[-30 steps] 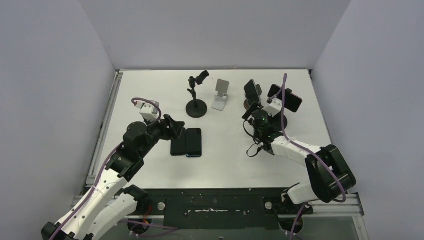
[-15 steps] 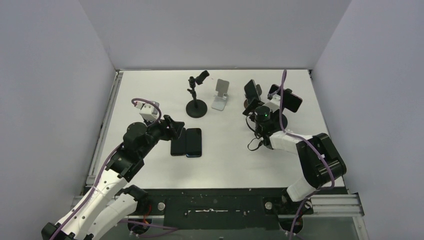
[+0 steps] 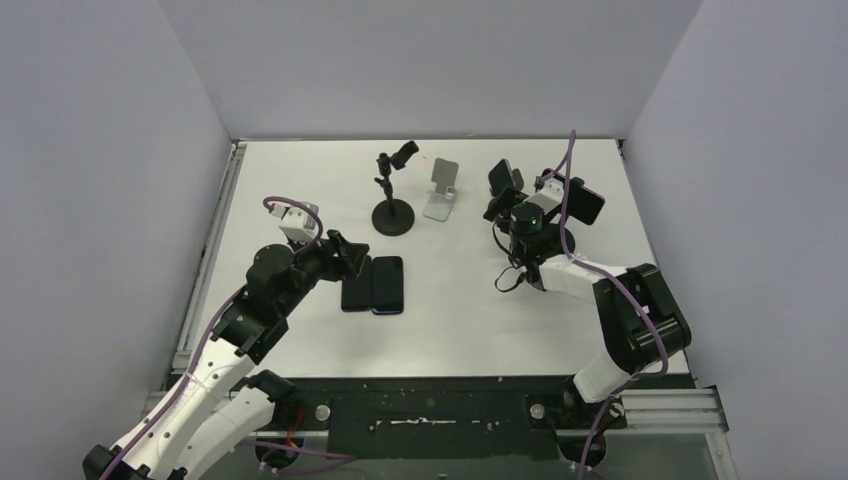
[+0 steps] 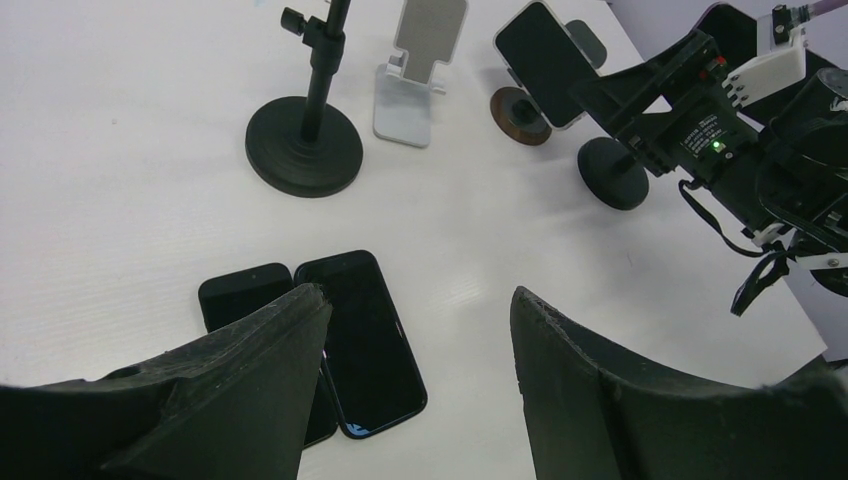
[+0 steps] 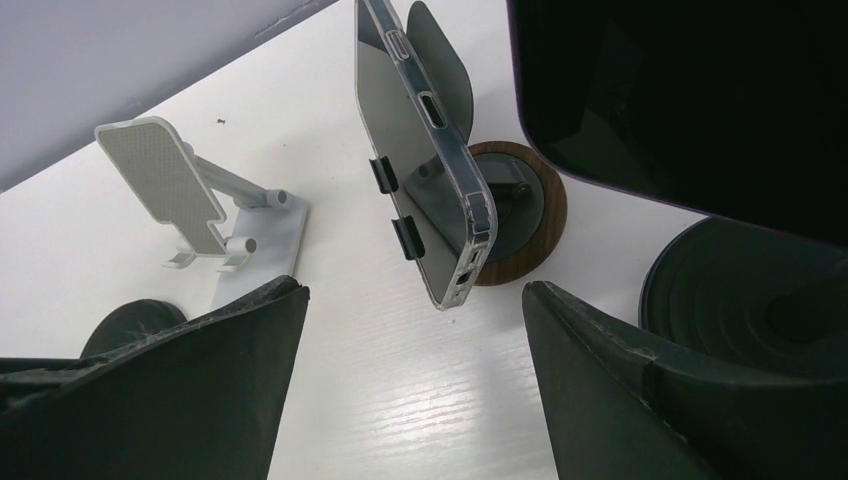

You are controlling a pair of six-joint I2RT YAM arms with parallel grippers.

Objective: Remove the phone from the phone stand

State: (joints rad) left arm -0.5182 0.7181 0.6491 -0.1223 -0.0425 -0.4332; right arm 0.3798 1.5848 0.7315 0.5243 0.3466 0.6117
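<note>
Right arm has pushed further out toward the back right stands since a second ago, and its fingers have spread. Left arm hasn't budged. Right claw is open wide and empty, lined up low in front of the clear-cased phone. That phone stands on edge, clipped into the wooden-base stand. My read: the wide spread is there to straddle the phone's edges before closing. A dark phone on a black-base stand sits just beside it, close enough to get knocked. Left claw is open, holding nothing, parked over two flat phones lying side by side on the worktop, probably keeping out of the way. Black pole stand and white folding stand hold nothing.
</note>
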